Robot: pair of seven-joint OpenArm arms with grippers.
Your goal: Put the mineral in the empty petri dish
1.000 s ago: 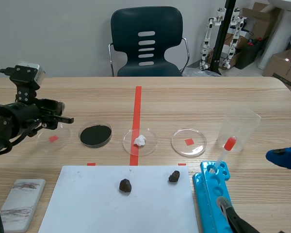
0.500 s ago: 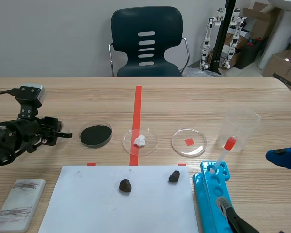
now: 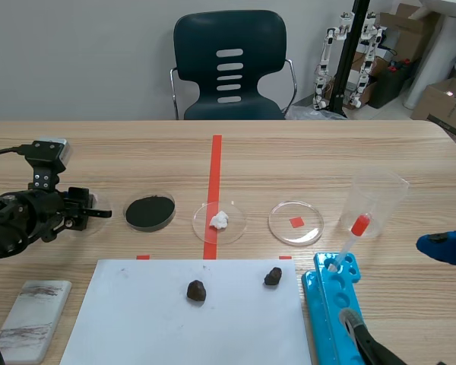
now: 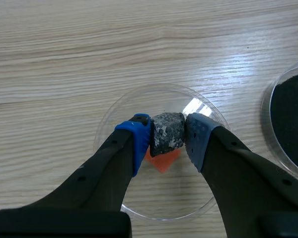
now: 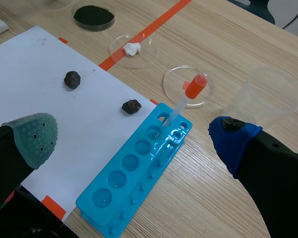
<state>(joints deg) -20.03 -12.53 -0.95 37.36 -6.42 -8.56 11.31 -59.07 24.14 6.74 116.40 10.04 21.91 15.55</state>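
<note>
A grey speckled mineral (image 4: pixel 167 133) is pinched between the blue pads of my left gripper (image 4: pixel 167 136), which is shut on it. It hangs just over the middle of an empty clear petri dish (image 4: pixel 108 117) with an orange tape mark showing beneath it. In the scene view this gripper (image 3: pixel 99 214) sits low at the far left, covering most of that dish. My right gripper (image 5: pixel 134 136) is open and holds nothing, above the table's right front. Two dark minerals (image 3: pixel 197 290) (image 3: pixel 273 276) lie on the white sheet (image 3: pixel 137 319).
A row of dishes runs rightwards: black powder (image 3: pixel 150 212), white lump (image 3: pixel 219 220), an empty one (image 3: pixel 296 223). A clear cup (image 3: pixel 376 201), a red-bulb pipette (image 3: pixel 353 232) in a blue rack (image 3: pixel 330 319), and a grey slab (image 3: pixel 32 318) stand nearby.
My left gripper has come down and drawn back to the left, bringing the mineral low over the far-left dish. The right gripper has not moved.
</note>
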